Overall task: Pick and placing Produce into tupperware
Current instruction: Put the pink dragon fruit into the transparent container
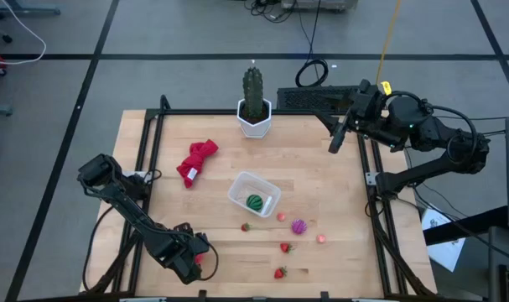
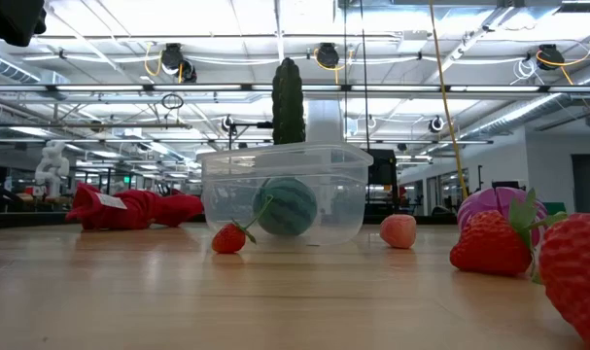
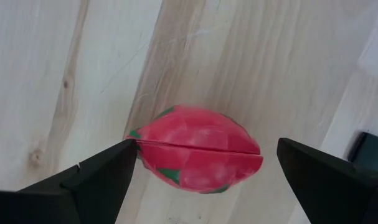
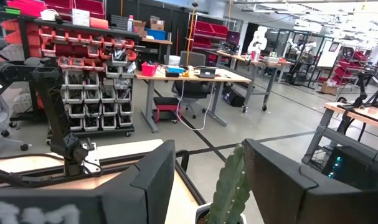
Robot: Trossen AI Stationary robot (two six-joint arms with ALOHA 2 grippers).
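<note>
One item, the green striped ball (image 1: 254, 202), already sits in the tupperware (image 1: 237, 190) at table centre. The right gripper (image 1: 339, 134) waits with fingers apart, raised at the far right edge. The left gripper (image 1: 205, 262) works at the near left edge, fingers spread either side of the red oval (image 3: 197, 149) without clamping it. Pick step is in hand. Next move calls for closing squarely, lifting, then carrying right and farther to the tub. Strawberries (image 1: 284, 247) remain loose nearby.
</note>
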